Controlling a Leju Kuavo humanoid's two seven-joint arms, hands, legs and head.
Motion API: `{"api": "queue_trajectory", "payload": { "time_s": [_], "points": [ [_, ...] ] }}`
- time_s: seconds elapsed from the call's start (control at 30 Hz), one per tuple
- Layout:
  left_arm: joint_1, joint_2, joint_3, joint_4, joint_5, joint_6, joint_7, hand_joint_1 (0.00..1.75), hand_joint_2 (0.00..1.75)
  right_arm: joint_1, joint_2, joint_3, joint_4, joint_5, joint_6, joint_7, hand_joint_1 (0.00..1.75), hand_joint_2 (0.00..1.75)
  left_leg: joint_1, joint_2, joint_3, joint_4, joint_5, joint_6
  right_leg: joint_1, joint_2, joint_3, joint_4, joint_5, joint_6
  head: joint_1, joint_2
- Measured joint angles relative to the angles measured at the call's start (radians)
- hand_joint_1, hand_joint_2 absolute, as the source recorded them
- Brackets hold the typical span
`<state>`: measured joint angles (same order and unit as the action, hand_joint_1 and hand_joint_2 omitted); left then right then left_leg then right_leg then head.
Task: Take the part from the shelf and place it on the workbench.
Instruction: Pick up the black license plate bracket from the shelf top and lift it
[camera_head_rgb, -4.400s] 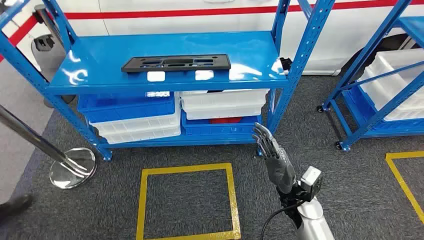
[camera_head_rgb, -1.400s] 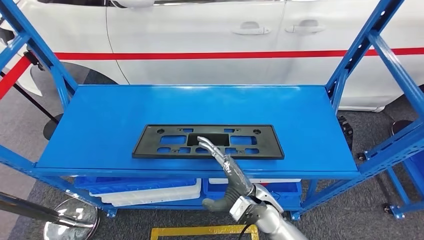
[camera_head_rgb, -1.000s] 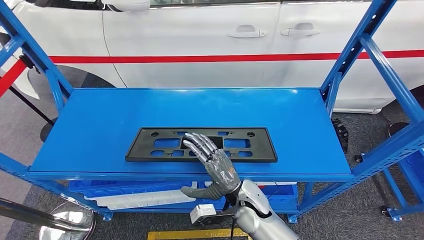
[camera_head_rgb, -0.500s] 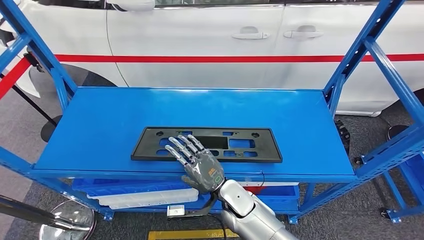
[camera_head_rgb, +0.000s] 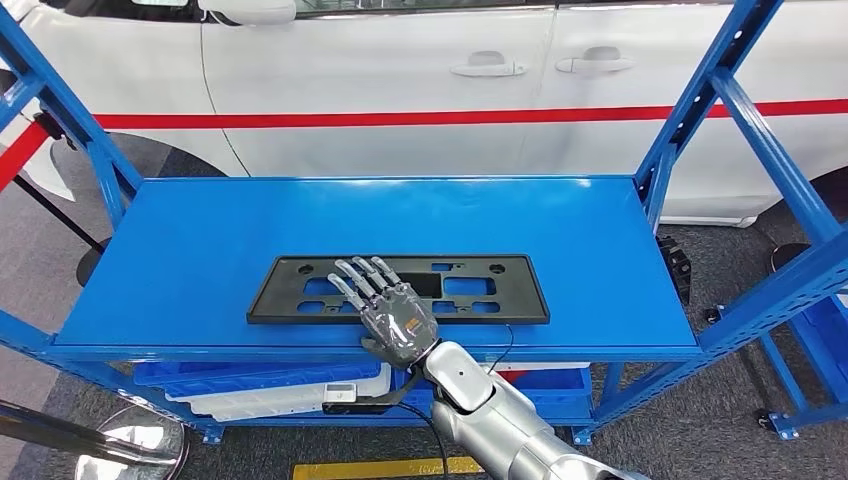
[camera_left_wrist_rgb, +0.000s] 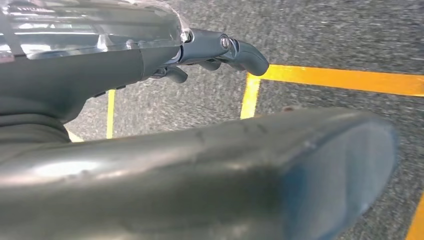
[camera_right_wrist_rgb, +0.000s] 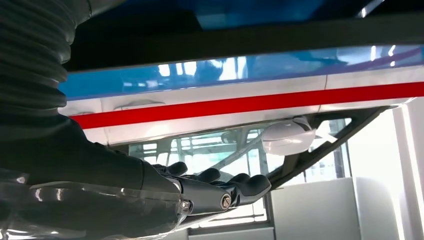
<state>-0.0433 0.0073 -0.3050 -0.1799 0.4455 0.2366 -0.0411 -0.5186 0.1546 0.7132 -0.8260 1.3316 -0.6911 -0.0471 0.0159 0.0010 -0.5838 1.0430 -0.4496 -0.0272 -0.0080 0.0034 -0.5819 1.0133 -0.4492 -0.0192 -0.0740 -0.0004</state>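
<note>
A long black plastic part (camera_head_rgb: 470, 290) with several cut-outs lies flat on the blue top shelf (camera_head_rgb: 200, 250), near its front edge. My right hand (camera_head_rgb: 385, 305) reaches up from below the shelf's front. Its back faces up and its fingers (camera_head_rgb: 352, 275) are spread flat over the near edge of the part, left of the part's middle. Nothing shows the hand closed around the part. In the right wrist view the right hand (camera_right_wrist_rgb: 200, 190) has its fingers stretched out. My left hand (camera_left_wrist_rgb: 210, 50) hangs over the grey floor and holds nothing.
A white car (camera_head_rgb: 400, 80) with a red barrier belt in front of it stands right behind the shelf. Blue uprights (camera_head_rgb: 700, 110) frame the shelf at both ends. White and blue bins (camera_head_rgb: 260, 385) sit on the lower level. A chrome post base (camera_head_rgb: 140, 450) and yellow floor tape (camera_head_rgb: 380, 467) lie below.
The view has closed in on the shelf. My right hand came from beside the rack to the top shelf, turned its back upward and slid left onto the part's near edge.
</note>
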Motion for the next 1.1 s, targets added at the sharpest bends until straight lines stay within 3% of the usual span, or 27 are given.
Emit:
{"api": "queue_trajectory", "payload": {
  "time_s": [0.03, 0.13, 0.17, 0.23, 0.3, 0.33, 0.37, 0.43, 0.5, 0.57, 0.6, 0.7, 0.8, 0.83, 0.87, 0.9, 1.0, 1.03, 1.1],
  "points": [
    [-0.001, 0.000, -0.002, 0.000, -0.003, -0.001, 0.000, 0.00, 0.00, -0.013, 0.007, -0.005, 0.019, 0.009, -0.001, 0.012, 0.00, 1.75, -0.002, -0.001, 0.011, -0.027, 0.005, 0.006, 0.002, 0.000, -0.002, 0.001, 0.000, 0.006, 0.000, 0.000],
    [-0.003, 0.001, -0.009, 0.000, -0.008, -0.005, 0.001, 0.00, 0.00, -0.050, 0.022, -0.017, 0.069, 0.047, -0.002, 0.047, 0.00, 1.75, -0.003, -0.003, 0.010, -0.035, 0.008, 0.026, 0.002, 0.000, -0.005, 0.003, -0.001, 0.023, 0.000, 0.000],
    [-0.003, 0.001, -0.012, 0.000, -0.008, -0.006, 0.001, 0.00, 0.00, -0.060, 0.025, -0.020, 0.081, 0.055, -0.002, 0.054, 0.00, 1.75, -0.001, -0.002, 0.010, -0.037, 0.011, 0.033, 0.001, 0.000, -0.011, 0.018, -0.013, 0.028, 0.000, 0.000],
    [-0.003, 0.001, -0.018, 0.001, -0.008, -0.006, 0.002, 0.00, 0.00, -0.073, 0.028, -0.025, 0.100, 0.066, -0.002, 0.061, 0.00, 1.75, 0.000, -0.001, 0.008, -0.041, 0.015, 0.044, 0.000, -0.001, -0.053, 0.110, -0.068, 0.033, 0.000, 0.000],
    [-0.003, 0.002, -0.021, 0.001, -0.008, -0.006, 0.002, 0.00, 0.00, -0.079, 0.029, -0.028, 0.119, 0.089, -0.002, 0.075, 0.00, 1.75, -0.002, -0.002, 0.006, -0.041, 0.015, 0.049, 0.000, -0.001, -0.119, 0.247, -0.127, 0.035, 0.000, 0.000],
    [-0.002, 0.002, -0.022, 0.001, -0.008, -0.006, 0.001, 0.00, 0.00, -0.081, 0.029, -0.029, 0.130, 0.111, -0.002, 0.089, 0.00, 1.75, -0.003, -0.002, 0.005, -0.040, 0.015, 0.050, 0.000, -0.001, -0.138, 0.286, -0.133, 0.035, 0.000, 0.000],
    [-0.002, 0.003, -0.022, 0.001, -0.009, -0.006, 0.001, 0.00, 0.00, -0.085, 0.029, -0.029, 0.143, 0.140, -0.002, 0.110, 0.00, 1.75, -0.004, -0.003, 0.006, -0.039, 0.015, 0.050, 0.000, -0.001, -0.140, 0.287, -0.120, 0.034, 0.000, 0.000],
    [-0.003, 0.003, -0.023, 0.001, -0.009, -0.006, 0.001, 0.00, 0.00, -0.104, 0.029, -0.021, 0.174, 0.197, 0.000, 0.168, 0.00, 1.75, -0.005, -0.004, 0.007, -0.037, 0.013, 0.048, 0.001, -0.001, -0.089, 0.178, -0.051, 0.025, 0.000, 0.000],
    [-0.005, 0.003, -0.023, 0.001, -0.009, -0.006, -0.002, 0.00, 0.00, -0.136, 0.029, 0.007, 0.212, 0.227, 0.012, 0.241, 0.73, 1.75, -0.009, -0.004, 0.006, -0.034, 0.011, 0.043, 0.005, -0.002, -0.030, 0.051, -0.004, 0.015, 0.000, 0.000],
    [-0.007, 0.002, -0.023, 0.001, -0.007, -0.004, -0.007, 0.00, 0.00, -0.165, 0.029, 0.050, 0.253, 0.234, 0.032, 0.304, 1.58, 1.75, -0.012, -0.004, 0.003, -0.032, 0.010, 0.034, 0.010, -0.002, -0.014, 0.008, 0.002, 0.010, 0.000, 0.000],
    [-0.008, 0.003, -0.023, 0.001, -0.006, -0.004, -0.010, 0.00, 0.00, -0.176, 0.028, 0.070, 0.271, 0.236, 0.042, 0.325, 1.67, 1.75, -0.012, -0.004, 0.003, -0.032, 0.010, 0.029, 0.010, -0.002, -0.015, 0.005, 0.004, 0.008, 0.000, 0.000],
    [-0.008, 0.004, -0.023, 0.001, -0.004, -0.004, -0.020, 0.00, 0.00, -0.209, 0.028, 0.113, 0.318, 0.239, 0.065, 0.362, 1.69, 1.75, -0.009, -0.004, -0.011, 0.002, -0.016, 0.013, 0.004, -0.003, -0.010, -0.005, 0.009, -0.007, 0.000, 0.000],
    [-0.008, 0.004, -0.023, 0.001, -0.003, -0.006, -0.025, 0.00, 0.00, -0.231, 0.025, 0.141, 0.359, 0.240, 0.083, 0.393, 1.72, 1.75, -0.003, -0.003, -0.091, 0.179, -0.105, 0.000, 0.002, -0.006, -0.009, -0.007, 0.010, -0.013, 0.000, 0.000],
    [-0.007, 0.004, -0.023, 0.001, -0.002, -0.007, -0.025, 0.00, 0.00, -0.233, 0.024, 0.149, 0.370, 0.240, 0.089, 0.402, 1.73, 1.75, -0.002, -0.003, -0.116, 0.233, -0.121, -0.004, 0.002, -0.006, -0.009, -0.006, 0.010, -0.013, 0.000, 0.000],
    [-0.006, 0.004, -0.023, 0.001, -0.002, -0.007, -0.025, 0.00, 0.00, -0.234, 0.023, 0.155, 0.380, 0.240, 0.096, 0.409, 1.74, 1.75, 0.000, -0.003, -0.127, 0.255, -0.120, -0.006, 0.002, -0.006, -0.008, -0.006, 0.009, -0.013, 0.000, 0.000],
    [-0.005, 0.004, -0.023, 0.002, -0.002, -0.008, -0.025, 0.00, 0.00, -0.236, 0.022, 0.160, 0.388, 0.240, 0.103, 0.416, 1.75, 1.75, 0.002, -0.003, -0.118, 0.235, -0.098, -0.008, 0.002, -0.004, -0.008, -0.005, 0.009, -0.012, 0.000, 0.000],
    [-0.005, 0.006, -0.023, 0.002, -0.002, -0.011, -0.025, 0.00, 0.00, -0.250, 0.020, 0.164, 0.407, 0.240, 0.122, 0.432, 1.75, 1.75, 0.006, -0.003, -0.028, 0.044, -0.008, -0.005, 0.001, 0.000, -0.006, 0.003, 0.003, -0.002, 0.000, 0.000],
    [-0.006, 0.006, -0.023, 0.002, -0.002, -0.012, -0.025, 0.00, 0.00, -0.255, 0.019, 0.164, 0.413, 0.240, 0.126, 0.435, 1.75, 1.75, 0.004, -0.004, -0.009, 0.002, 0.003, 0.000, 0.003, 0.000, -0.008, 0.005, 0.002, 0.004, 0.000, 0.000],
    [-0.008, 0.006, -0.023, 0.002, -0.002, -0.013, -0.025, 0.00, 0.00, -0.265, 0.016, 0.163, 0.424, 0.238, 0.131, 0.439, 1.75, 1.75, -0.001, -0.006, 0.001, -0.022, 0.003, 0.014, 0.005, 0.001, -0.010, 0.006, 0.002, 0.015, 0.000, 0.000]
  ]
}}
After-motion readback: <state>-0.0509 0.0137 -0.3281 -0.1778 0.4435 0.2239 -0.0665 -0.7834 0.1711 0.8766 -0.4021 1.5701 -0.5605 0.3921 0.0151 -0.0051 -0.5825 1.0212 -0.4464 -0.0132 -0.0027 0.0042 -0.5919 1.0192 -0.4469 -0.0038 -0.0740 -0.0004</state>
